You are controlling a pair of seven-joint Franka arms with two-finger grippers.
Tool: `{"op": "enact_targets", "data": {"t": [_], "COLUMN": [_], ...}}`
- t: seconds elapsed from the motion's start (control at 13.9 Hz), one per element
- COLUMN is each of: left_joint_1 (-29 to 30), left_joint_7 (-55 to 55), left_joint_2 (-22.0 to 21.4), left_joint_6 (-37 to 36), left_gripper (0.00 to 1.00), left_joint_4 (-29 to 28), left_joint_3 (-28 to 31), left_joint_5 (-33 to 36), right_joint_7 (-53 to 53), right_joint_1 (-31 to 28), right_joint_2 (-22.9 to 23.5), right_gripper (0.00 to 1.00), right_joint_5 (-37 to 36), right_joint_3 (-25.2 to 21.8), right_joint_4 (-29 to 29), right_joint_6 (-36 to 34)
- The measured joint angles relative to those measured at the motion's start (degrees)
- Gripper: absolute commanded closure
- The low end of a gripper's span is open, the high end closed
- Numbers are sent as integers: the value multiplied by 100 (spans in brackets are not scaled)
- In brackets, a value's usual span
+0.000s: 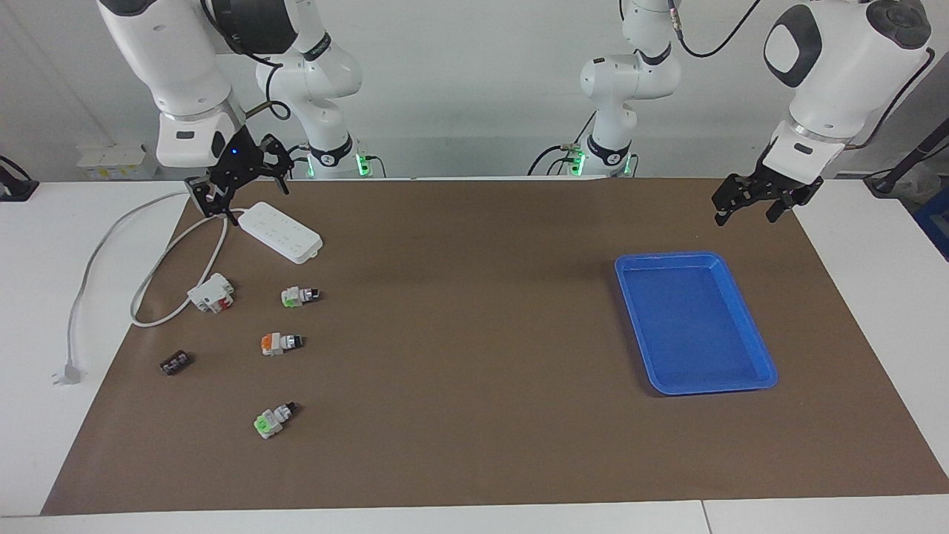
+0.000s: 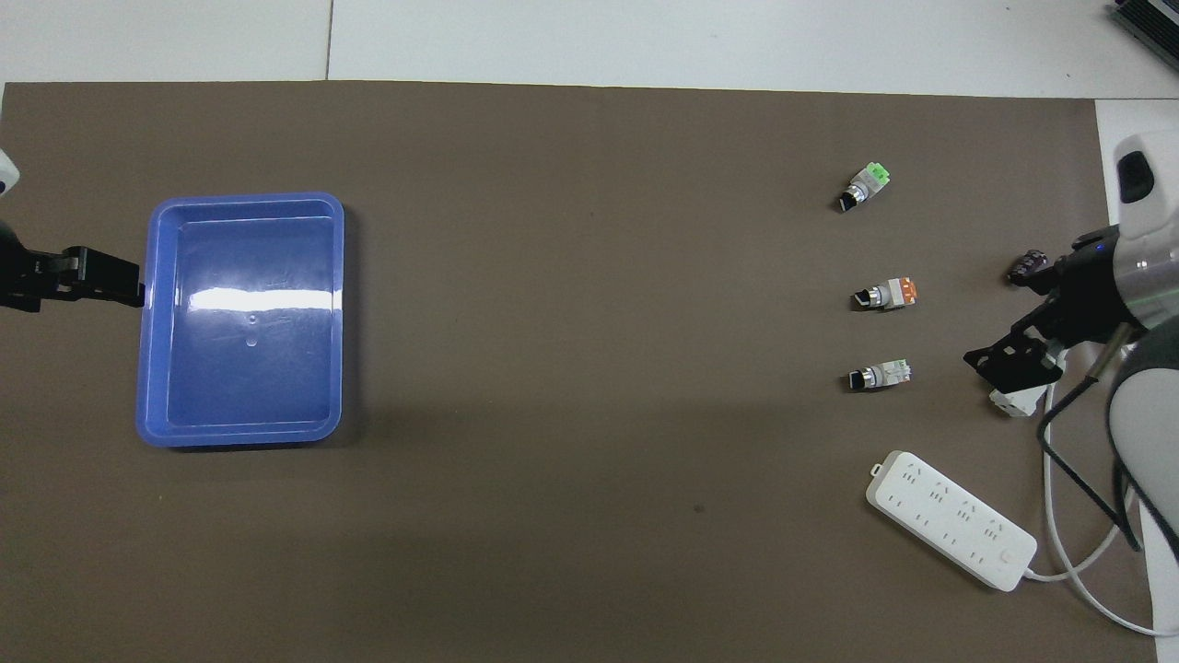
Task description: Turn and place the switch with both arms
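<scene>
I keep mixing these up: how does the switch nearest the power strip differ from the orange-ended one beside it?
The switch has a small pale green tab at one end; the orange-ended switch has an orange block there. The switch lies nearer to the robots and closer to the power strip; the orange-ended switch lies farther out. Both are small, white-grey, black-knobbed, lying on their sides on the brown mat.

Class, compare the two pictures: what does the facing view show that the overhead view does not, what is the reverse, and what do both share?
Only the facing view shows both arm bases and the cable's plug. Only the overhead view shows a dark device's corner. Both share the blue tray, power strip, three switches including the pale-green-tabbed switch, the left tool and right tool.
</scene>
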Motion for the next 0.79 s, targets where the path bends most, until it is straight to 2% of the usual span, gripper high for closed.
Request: {"op": "enact_targets", "data": {"t": [0.29, 0.5, 0.79], "left_joint_1": [0, 0, 0], "left_joint_7": [0, 0, 0], "left_joint_2": [0, -2, -2], "left_joint_6": [3, 54, 69], "left_gripper": [0, 0, 0], "left_joint_4": [0, 0, 0], "left_joint_3": [0, 0, 0], "left_joint_5": [0, 0, 0], "right_joint_7": [-2175, -3884, -5408], "right_joint_1": [33, 34, -53], "right_joint_2": [-203, -178, -64], "right_gripper": [0, 0, 0], "right_joint_5": [0, 0, 71], "right_joint_3": [2, -1, -12], "right_joint_4": [-797, -1363, -2070], "right_joint_6": [658, 1137, 1883]}}
